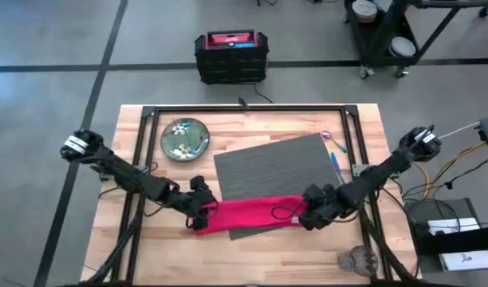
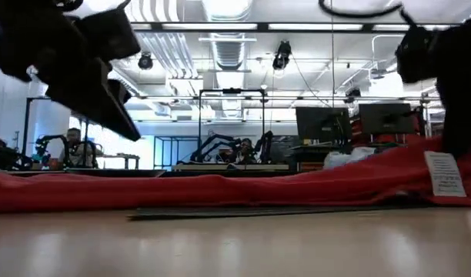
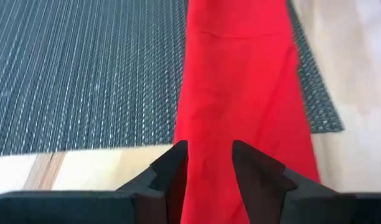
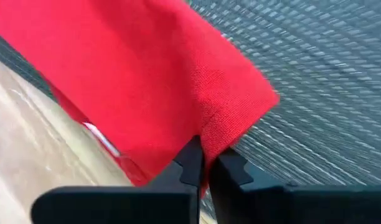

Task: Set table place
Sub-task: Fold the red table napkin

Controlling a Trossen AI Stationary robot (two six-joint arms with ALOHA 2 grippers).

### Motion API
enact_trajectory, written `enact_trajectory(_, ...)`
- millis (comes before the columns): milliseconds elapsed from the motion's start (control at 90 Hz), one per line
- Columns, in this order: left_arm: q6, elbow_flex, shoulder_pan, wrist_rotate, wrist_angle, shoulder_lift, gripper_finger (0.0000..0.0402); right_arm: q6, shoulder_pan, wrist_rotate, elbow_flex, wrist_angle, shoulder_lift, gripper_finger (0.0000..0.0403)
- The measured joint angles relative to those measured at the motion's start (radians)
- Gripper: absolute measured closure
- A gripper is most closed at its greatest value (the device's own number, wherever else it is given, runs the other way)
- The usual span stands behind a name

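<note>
Pinching the napkin (image 4: 147, 87) end, the right gripper (image 4: 206, 165) holds it up across from the left gripper (image 3: 209, 168), whose fingers stand apart.

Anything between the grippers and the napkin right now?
No. The right gripper is already shut on one end of the napkin; the left gripper sits at its other end, fingers open around the cloth. Nothing lies between.

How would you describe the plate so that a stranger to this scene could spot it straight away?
Start at the light wood table and go to its far left corner, left of the dark grey placemat. The plate lies there alone. It is the only round thing on the tabletop, green with a pale flower pattern.
</note>
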Motion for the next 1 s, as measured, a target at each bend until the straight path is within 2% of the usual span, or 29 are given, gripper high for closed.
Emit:
enact_trajectory(144, 0.002, 0.015, -0.003, 0.034, -0.004, 0.0, 0.0288, -0.034, 0.0, 0.011, 0.042, -0.064, -0.094, 0.0402)
enact_trajectory(322, -0.03, -0.014, -0.007, 0.034, 0.042, 0.021, 0.0288, -0.176, -0.035, 0.081, 0.059, 0.145, -0.115, 0.0402)
enact_trajectory(533, -0.076, -0.028, -0.011, 0.035, 0.051, 0.097, 0.0288, -0.399, -0.137, 0.078, 0.061, 0.523, -0.003, 0.0403)
enact_trajectory(611, -0.077, -0.028, -0.011, 0.035, 0.063, 0.128, 0.0288, -0.461, -0.174, 0.049, 0.076, 0.603, 0.048, 0.0403)
enact_trajectory(844, -0.081, -0.028, -0.011, 0.034, 0.065, 0.199, 0.0288, -0.552, -0.23, -0.028, 0.207, 0.643, 0.194, 0.0403)
enact_trajectory(1000, -0.08, -0.027, -0.011, 0.037, 0.065, 0.198, 0.0288, -0.599, -0.248, -0.031, 0.316, 0.639, 0.288, 0.0403)
